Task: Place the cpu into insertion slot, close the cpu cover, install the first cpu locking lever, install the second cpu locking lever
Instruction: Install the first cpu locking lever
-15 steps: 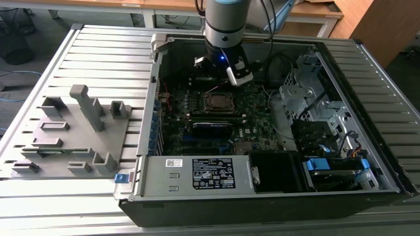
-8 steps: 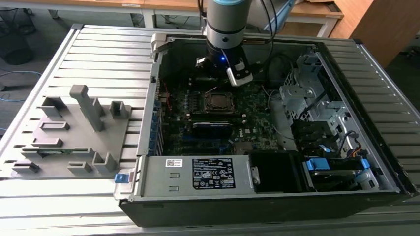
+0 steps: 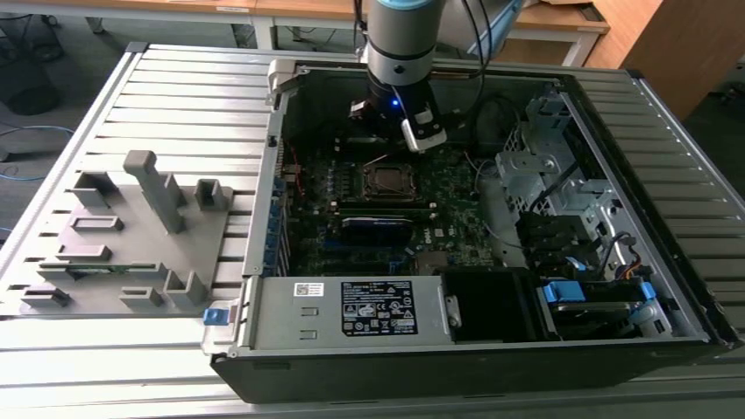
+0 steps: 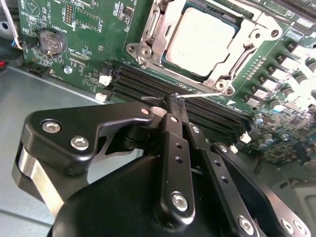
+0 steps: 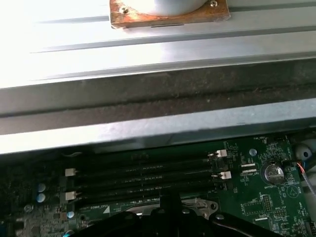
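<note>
Fingers point(image 4: 174, 143) pinch the locking lever point(image 4: 197, 94) beside the cpu cover point(image 4: 152, 24).

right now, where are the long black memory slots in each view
Exterior view: memory slots, just beside the cpu.
Second wrist view: memory slots run between the cpu and the gripper.
First wrist view: memory slots lie across the board, beside the coin battery.
Shared landmark: the coin battery, in both wrist views.

Case point(image 3: 466, 375) open above. The arm point(image 3: 396, 61) occupies the room over the memory slots point(image 4: 197, 106), just far of the insertion slot point(image 3: 388, 179). Drive cage point(image 3: 547, 175) crowds the motherboard point(image 3: 454, 201) on the exterior view's right, power supply point(image 3: 349, 310) on the near side.
</note>
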Tool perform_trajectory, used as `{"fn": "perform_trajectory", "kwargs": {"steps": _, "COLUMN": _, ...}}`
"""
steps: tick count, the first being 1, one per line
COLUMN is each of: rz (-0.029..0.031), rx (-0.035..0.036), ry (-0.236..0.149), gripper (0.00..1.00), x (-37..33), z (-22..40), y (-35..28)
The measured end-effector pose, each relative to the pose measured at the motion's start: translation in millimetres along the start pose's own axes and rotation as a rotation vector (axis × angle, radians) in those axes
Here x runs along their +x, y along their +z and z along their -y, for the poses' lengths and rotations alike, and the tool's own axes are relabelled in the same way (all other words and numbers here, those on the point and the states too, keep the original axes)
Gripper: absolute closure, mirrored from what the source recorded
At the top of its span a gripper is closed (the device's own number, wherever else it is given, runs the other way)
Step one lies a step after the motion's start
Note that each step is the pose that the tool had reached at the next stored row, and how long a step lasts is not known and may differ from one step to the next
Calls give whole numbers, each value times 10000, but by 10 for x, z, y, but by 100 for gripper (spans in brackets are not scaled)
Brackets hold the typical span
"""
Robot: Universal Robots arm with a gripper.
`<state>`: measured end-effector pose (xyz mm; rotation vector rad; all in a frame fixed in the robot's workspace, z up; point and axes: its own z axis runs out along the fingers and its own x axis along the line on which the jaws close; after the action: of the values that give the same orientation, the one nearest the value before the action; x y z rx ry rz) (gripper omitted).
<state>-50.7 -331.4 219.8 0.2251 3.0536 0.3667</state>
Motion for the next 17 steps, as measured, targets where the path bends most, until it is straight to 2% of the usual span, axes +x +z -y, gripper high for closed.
{"fn": "perform_trajectory", "kwargs": {"steps": 2, "rz": 20, "rx": 23, "ry": 72, "gripper": 89, "x": -1, "z": -5, "y": 7}}
{"fn": "perform_trajectory", "kwargs": {"steps": 8, "rz": 26, "rx": 35, "ry": 82, "gripper": 89, "x": -1, "z": -5, "y": 21}}
{"fn": "perform_trajectory", "kwargs": {"steps": 13, "rz": 65, "rx": 123, "ry": 181, "gripper": 89, "x": 0, "z": 4, "y": 80}}
{"fn": "perform_trajectory", "kwargs": {"steps": 17, "rz": 139, "rx": 200, "ry": 438, "gripper": 89, "x": -13, "z": -2, "y": 108}}
